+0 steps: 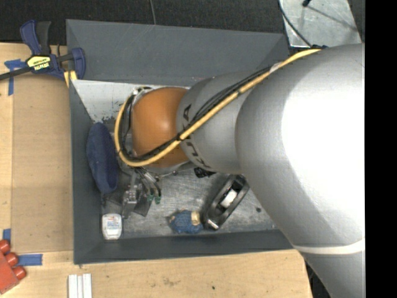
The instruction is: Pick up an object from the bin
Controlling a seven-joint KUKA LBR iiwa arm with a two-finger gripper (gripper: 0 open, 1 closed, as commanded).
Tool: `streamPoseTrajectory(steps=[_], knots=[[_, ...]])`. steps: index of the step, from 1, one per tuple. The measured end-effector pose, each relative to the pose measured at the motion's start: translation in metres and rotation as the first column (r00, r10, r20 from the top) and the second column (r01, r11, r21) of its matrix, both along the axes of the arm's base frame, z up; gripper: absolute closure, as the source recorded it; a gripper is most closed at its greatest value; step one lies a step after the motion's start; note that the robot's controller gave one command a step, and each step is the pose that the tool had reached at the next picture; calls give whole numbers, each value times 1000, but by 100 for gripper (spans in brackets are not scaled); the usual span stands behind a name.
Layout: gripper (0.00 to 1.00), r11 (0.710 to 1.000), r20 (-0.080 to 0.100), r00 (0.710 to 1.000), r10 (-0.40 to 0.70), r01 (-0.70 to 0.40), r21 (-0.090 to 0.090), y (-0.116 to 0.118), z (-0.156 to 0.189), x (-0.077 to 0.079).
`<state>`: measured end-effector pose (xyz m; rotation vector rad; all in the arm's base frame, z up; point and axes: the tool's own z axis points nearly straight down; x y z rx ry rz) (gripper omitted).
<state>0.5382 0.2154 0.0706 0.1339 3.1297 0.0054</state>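
dark blue floppy cloth bundle lies along the left wall of the grey metal bin, just beside the gripper. probably soft, light and saggy, so best pinched at a raised fold mid-length. can't tell if the gripper is open or closed.

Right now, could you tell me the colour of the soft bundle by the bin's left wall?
The soft bundle is dark blue; camera view.

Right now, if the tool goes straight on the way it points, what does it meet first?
The tool would probably meet bare bin floor beside the blue cloth; depth is unclear.
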Motion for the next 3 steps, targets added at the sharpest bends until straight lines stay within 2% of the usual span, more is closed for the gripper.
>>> streamPoseTrajectory(steps=[1, 2, 3], knots=[[100, 1000, 12, 1000, -2, 2, 4, 0, 6, 5], [100, 1000, -1, 1000, 6, -6, 0, 6, 69, 2], [100, 1000, 2, 1000, 19, -19, 2, 16, 176, 4]])
